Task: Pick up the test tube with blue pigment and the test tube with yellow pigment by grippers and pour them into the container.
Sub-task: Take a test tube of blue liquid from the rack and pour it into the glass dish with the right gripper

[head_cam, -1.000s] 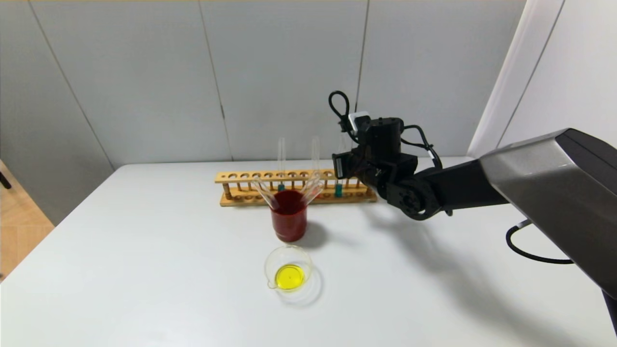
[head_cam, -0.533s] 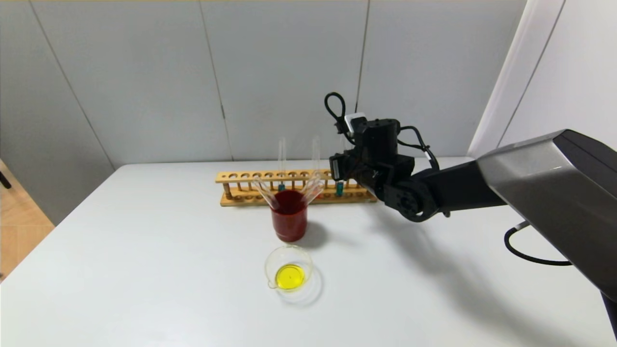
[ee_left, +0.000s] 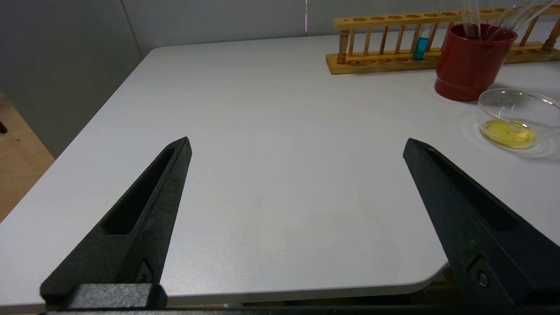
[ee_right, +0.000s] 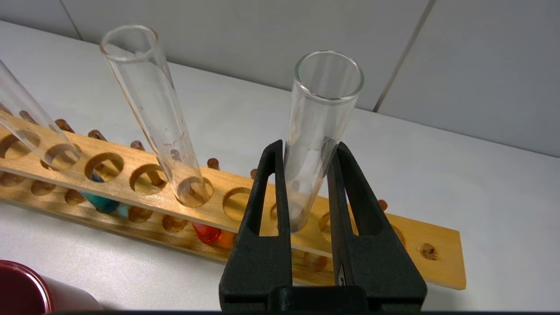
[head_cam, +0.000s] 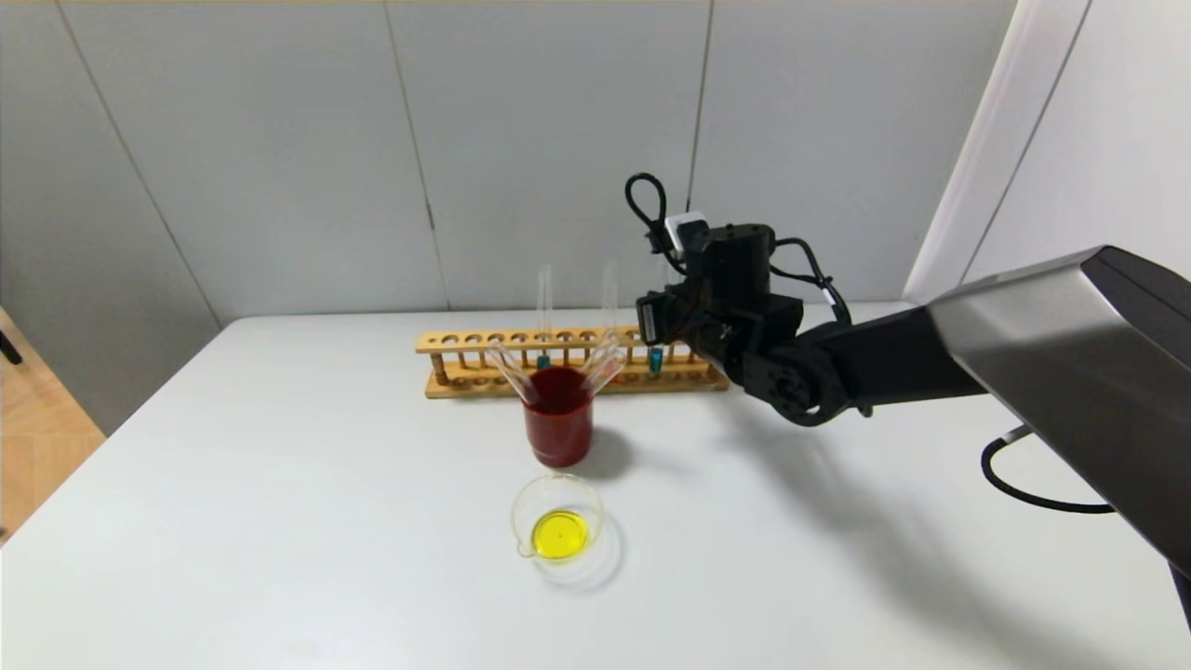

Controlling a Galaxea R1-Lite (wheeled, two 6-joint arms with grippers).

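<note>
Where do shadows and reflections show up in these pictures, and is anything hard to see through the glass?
Head view: the red cup and the right arm cast soft shadows on the table. Left wrist view: the open left tool hovers over the table; the container casts a faint glinting ring. Right wrist view: the right tool is clamped on a test tube, whose liquid is hidden.

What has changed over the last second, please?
The right gripper shut its jaws on the blue tube and lifted it slightly in the rack. The left gripper, red cup and dish stayed put.
</note>
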